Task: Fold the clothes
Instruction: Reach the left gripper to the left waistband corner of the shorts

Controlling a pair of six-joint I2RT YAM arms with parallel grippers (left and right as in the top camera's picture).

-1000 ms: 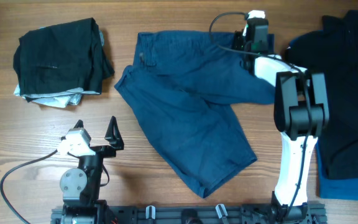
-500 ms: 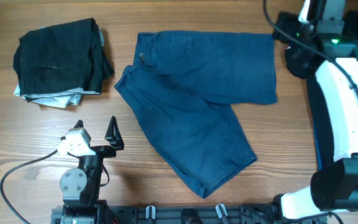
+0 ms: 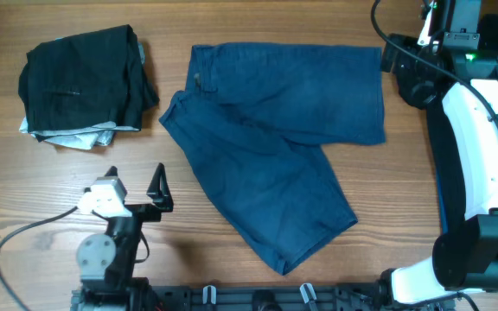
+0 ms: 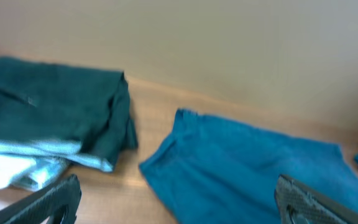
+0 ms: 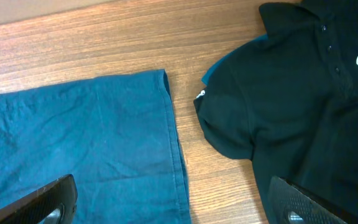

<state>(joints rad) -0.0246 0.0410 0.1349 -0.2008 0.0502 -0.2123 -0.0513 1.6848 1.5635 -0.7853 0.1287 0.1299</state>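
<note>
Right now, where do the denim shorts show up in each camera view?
Overhead: denim shorts in the centre, one leg angled toward the bottom edge.
Left wrist: lower centre to right.
Right wrist: left half, leg hem beside the black polo shirt.
Shared landmark: the wooden table under them in all three.

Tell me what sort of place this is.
Probably a robot lab workbench for laundry folding: a wooden table, denim shorts spread flat between a folded black garment and a black polo shirt, with a white robot arm alongside.
</note>
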